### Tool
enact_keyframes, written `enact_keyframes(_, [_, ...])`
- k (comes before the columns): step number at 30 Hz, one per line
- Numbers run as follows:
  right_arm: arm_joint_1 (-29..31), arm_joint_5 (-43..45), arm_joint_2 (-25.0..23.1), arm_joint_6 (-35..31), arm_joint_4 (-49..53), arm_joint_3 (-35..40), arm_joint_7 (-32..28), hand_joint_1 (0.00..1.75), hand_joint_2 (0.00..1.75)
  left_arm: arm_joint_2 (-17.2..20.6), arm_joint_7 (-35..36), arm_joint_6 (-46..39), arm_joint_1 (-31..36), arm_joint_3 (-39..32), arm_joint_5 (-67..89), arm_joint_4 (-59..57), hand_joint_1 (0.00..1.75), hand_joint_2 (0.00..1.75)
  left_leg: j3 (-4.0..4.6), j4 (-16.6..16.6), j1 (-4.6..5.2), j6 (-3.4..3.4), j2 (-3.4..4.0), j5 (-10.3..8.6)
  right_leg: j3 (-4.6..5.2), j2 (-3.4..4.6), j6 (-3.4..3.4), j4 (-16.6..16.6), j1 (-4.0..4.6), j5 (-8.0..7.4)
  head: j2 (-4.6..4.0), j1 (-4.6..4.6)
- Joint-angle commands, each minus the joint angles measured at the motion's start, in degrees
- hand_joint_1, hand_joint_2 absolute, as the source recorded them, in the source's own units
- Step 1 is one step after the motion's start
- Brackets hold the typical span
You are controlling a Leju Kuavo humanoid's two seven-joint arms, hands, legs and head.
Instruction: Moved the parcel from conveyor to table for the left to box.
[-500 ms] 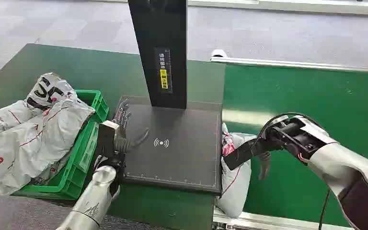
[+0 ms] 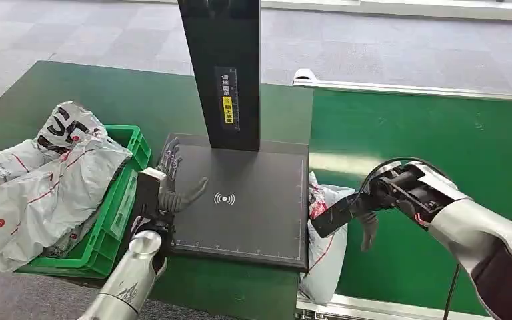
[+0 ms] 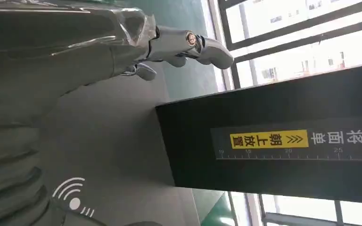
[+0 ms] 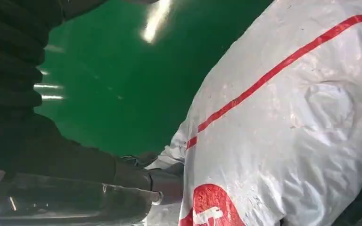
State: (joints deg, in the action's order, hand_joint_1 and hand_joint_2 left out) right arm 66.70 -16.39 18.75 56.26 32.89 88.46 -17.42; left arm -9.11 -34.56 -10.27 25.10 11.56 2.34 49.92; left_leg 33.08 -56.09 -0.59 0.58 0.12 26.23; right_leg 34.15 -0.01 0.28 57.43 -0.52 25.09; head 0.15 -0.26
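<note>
Reaching at lower right with our right hand (image 2: pixel 357 212), fingers spread against the parcel (image 2: pixel 325 247) on the green conveyor (image 2: pixel 440 140), we should close firmly before lifting, while our left hand (image 2: pixel 173 190) rests open on the scanner pad (image 2: pixel 253 213).

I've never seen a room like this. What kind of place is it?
Probably a parcel sorting station: a green conveyor belt, a scanning pad under a black post, and a green crate heaped with mail bags.
</note>
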Motion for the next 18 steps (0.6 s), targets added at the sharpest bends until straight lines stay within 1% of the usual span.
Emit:
enact_keyframes(1, [0.9,0.2,-0.4,0.4,2.5,1.5,-0.2,0.0,1.75,1.1,0.4,0.0,1.0,1.3,-0.2,-1.6,0.0,1.75,-0.07,0.0,0.01,-0.01,0.06,0.01,-0.03,0.07,-0.02,0.0,-0.01,-0.01,-0.02,0.0])
enact_keyframes(3, [0.9,0.2,-0.4,0.4,2.5,1.5,-0.2,0.0,1.75,1.1,0.4,0.0,1.0,1.3,-0.2,-1.6,0.0,1.75,-0.03,0.0,0.01,-0.01,0.04,0.01,-0.01,0.05,-0.01,0.0,-0.01,0.0,0.0,0.0])
enact_keyframes(4, [-11.3,2.2,-2.2,-11.5,-0.2,-5.9,7.2,1.75,1.75,-0.2,1.1,-0.5,0.2,-0.1,-1.0,-0.7,0.0,1.75,-0.05,0.0,0.01,-0.01,0.06,0.02,-0.03,0.06,-0.02,0.0,0.0,-0.01,-0.02,0.0])
enact_keyframes(5, [-20.6,0.8,-4.9,-20.4,-4.4,-7.4,7.5,1.75,1.75,-0.8,1.7,-0.7,-0.6,0.1,-0.3,0.3,0.0,1.75,-0.21,0.1,-0.09,0.0,-0.02,0.0,-0.26,-0.02,-0.02,-0.2,0.09,-0.03,-0.02,0.0])
enact_keyframes(6, [-25.7,0.0,-7.4,-26.5,-9.3,-6.9,5.4,1.75,1.75,-1.1,2.0,-0.9,-1.0,0.5,0.1,0.7,0.0,1.75,-0.5,0.3,-0.24,0.02,-0.13,0.01,-0.64,-0.13,-0.05,-0.5,0.25,-0.03,-0.02,0.0])
enact_keyframes(7, [-26.9,0.0,-7.6,-27.7,-9.8,-6.8,5.4,1.75,1.75,-1.2,2.1,-1.0,-1.0,0.5,0.1,0.8,0.0,1.75,-0.75,0.6,-0.3,0.02,-0.22,-0.05,-0.92,-0.21,-0.06,-0.8,0.31,-0.07,0.0,-0.04])
enact_keyframes(9, [-25.9,-0.1,-7.8,-27.0,-10.2,-6.6,5.0,1.75,1.75,-1.2,2.1,-1.0,-1.0,0.5,0.1,0.8,0.0,1.75,-0.59,0.2,-0.41,0.16,-0.18,0.18,-0.83,-0.12,-0.07,-0.5,0.39,0.13,0.0,0.07])
enact_keyframes(10, [-25.1,-0.1,-7.8,-26.3,-10.4,-6.6,4.7,1.75,1.75,-1.1,2.1,-0.9,-1.0,0.5,0.1,0.8,0.0,1.75,-0.7,0.3,-0.34,0.13,-0.2,0.18,-0.9,-0.14,-0.05,-0.4,0.31,0.16,-0.02,0.04])
enact_keyframes(11, [-24.4,0.0,-7.8,-25.6,-10.4,-6.6,4.5,1.75,1.75,-1.1,2.1,-0.9,-1.0,0.5,0.1,0.8,0.0,1.75,-0.9,0.3,-0.31,0.2,0.0,0.35,-1.0,0.02,-0.11,-0.4,0.29,0.19,0.0,-0.05])
enact_keyframes(12, [-23.8,0.0,-7.7,-25.0,-10.4,-6.6,4.3,1.75,1.75,-1.0,2.1,-0.8,-0.9,0.5,0.1,0.8,0.0,1.75,-1.13,0.2,-0.41,0.27,0.36,0.64,-1.2,0.36,-0.17,-0.4,0.38,0.27,0.0,0.09])
enact_keyframes(13, [-23.6,0.0,-7.7,-24.8,-10.4,-6.6,4.2,1.75,1.75,-1.0,2.1,-0.8,-0.9,0.5,0.1,0.8,0.0,1.75,-1.41,0.3,-0.4,0.34,0.49,0.64,-1.35,0.53,-0.22,-0.4,0.36,0.24,-0.02,-0.02])
enact_keyframes(14, [-23.5,2.3,-7.3,-24.2,-9.9,-8.7,4.0,1.75,1.75,-0.9,2.1,-0.3,-1.1,0.5,0.1,0.8,0.0,1.75,-1.93,0.2,-0.42,0.31,0.81,1.08,-1.79,0.76,-0.27,-0.4,0.36,0.53,-0.02,0.07])
enact_keyframes(15, [-23.5,2.7,-7.1,-24.2,-9.7,-9.1,4.0,1.75,1.75,-0.9,2.1,-0.3,-1.2,0.5,0.1,0.9,0.0,1.75,-2.23,0.2,-0.41,0.34,0.94,1.18,-2.03,0.86,-0.3,-0.3,0.35,0.63,-0.02,0.0])
enact_keyframes(16, [-23.3,3.0,-7.0,-24.0,-9.6,-9.4,4.0,1.75,1.75,-0.9,2.1,-0.2,-1.3,0.6,0.1,0.9,0.0,1.75,-2.15,0.2,-0.46,0.33,1.02,1.15,-1.97,0.94,-0.33,-0.3,0.4,0.57,-0.02,0.02])
enact_keyframes(18, [-23.2,3.8,-6.7,-24.0,-9.1,-10.3,3.9,1.75,1.75,-0.9,2.1,-0.1,-1.4,0.7,0.1,1.0,0.0,1.75,-2.36,0.1,-0.54,0.38,0.99,1.27,-2.16,0.95,-0.36,-0.2,0.48,0.7,-0.02,0.04])
